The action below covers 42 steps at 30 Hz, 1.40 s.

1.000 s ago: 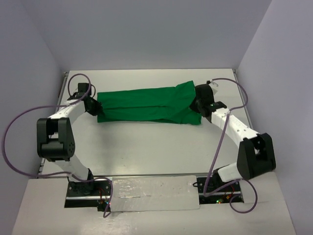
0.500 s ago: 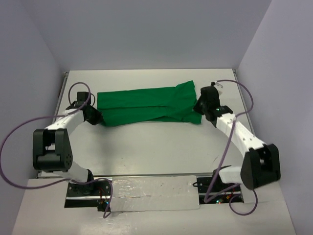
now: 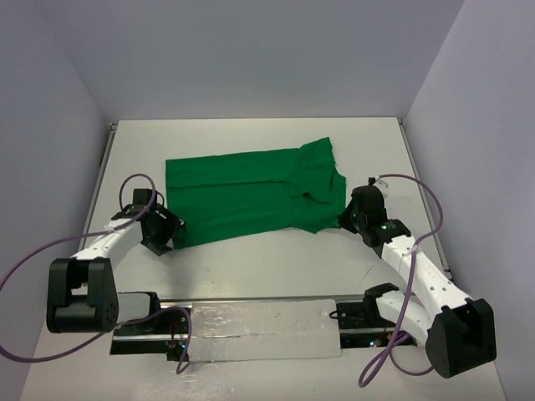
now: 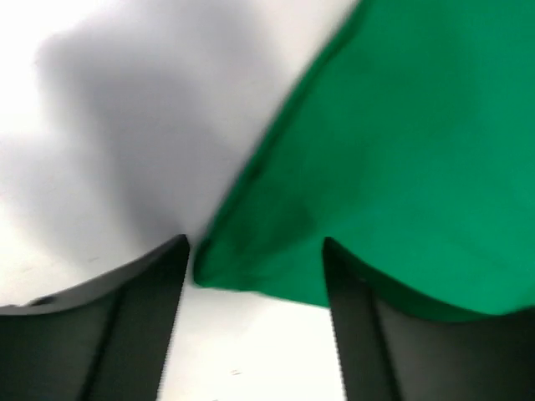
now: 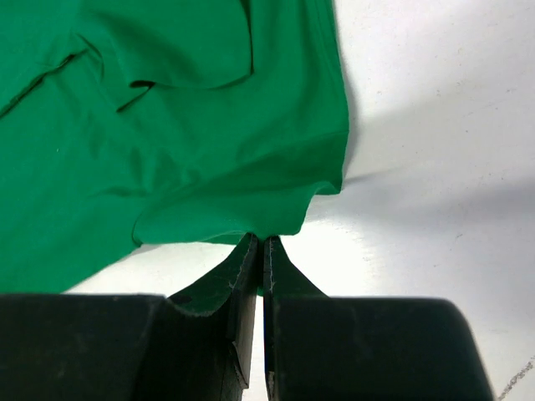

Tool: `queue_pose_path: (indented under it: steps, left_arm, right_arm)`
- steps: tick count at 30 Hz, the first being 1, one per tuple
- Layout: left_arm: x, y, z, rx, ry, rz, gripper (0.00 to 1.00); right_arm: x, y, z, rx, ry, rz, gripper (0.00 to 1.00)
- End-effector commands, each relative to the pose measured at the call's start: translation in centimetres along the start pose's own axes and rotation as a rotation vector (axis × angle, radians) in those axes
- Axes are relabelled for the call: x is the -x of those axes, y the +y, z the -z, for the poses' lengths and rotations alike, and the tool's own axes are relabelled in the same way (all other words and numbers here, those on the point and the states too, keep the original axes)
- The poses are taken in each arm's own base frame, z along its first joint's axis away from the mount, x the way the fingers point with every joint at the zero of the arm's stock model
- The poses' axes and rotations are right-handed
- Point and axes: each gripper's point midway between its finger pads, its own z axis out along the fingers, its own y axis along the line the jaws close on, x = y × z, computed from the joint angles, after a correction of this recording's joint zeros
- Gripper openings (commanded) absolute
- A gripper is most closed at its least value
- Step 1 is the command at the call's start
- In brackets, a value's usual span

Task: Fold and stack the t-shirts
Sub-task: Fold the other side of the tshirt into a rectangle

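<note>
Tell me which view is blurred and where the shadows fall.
Left wrist: smeared, the t-shirt edge soft, a broad grey shadow on the table beside it. Right wrist: sharp, a faint shadow right of the hem. Top external: even, crisp light.

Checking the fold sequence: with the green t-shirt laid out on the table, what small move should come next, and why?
Probably open the right gripper: it is shut on the hem of the t-shirt, while the left gripper is open, its corner lying loose on the table.
</note>
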Motion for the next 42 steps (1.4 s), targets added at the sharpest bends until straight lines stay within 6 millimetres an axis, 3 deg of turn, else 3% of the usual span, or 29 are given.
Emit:
queue_pose_path:
  steps: [1,5,9,13,17,23,30,36,42]
  left_arm:
    - [-0.5,1.0,0.6,0.015,-0.019,-0.008,0.91]
    - [-0.3,0.1,2.0,-0.041,-0.061,0.015,0.90]
    - [0.2,0.3,2.6,-0.063,-0.112,0.044,0.63]
    - [-0.6,0.9,1.6,-0.061,-0.089,0.056,0.46]
    - [-1.3,1.8,0.2,-0.029,-0.068,0.066,0.42]
    - [-1.0,2.4,-0.9,0.003,-0.091,0.075,0.46]
    - [-0.8,2.3,-1.2,0.013,-0.094,0.083,0.12]
    - [-0.6,1.8,0.4,-0.020,-0.108,0.088,0.10]
    - [1.2,-0.8,3.4,-0.105,-0.150,0.080,0.10]
  right_arm:
    - [0.5,0.7,0.4,0.038,-0.022,-0.003,0.09]
    - [0.6,0.9,0.5,0.044,-0.026,-0.003,0.09]
    - [0.5,1.0,0.3,0.048,-0.020,-0.004,0.09]
    - [0.4,1.1,0.3,0.057,-0.016,-0.002,0.09]
    - [0.5,1.2,0.3,0.056,-0.017,0.001,0.09]
    - [0.6,1.3,0.4,0.059,-0.018,0.002,0.09]
    - [0.6,1.2,0.4,0.052,-0.016,0.003,0.09]
    - [1.1,1.3,0.7,0.049,-0.028,0.006,0.09]
    - [3.2,2.1,1.0,0.041,-0.071,0.019,0.09]
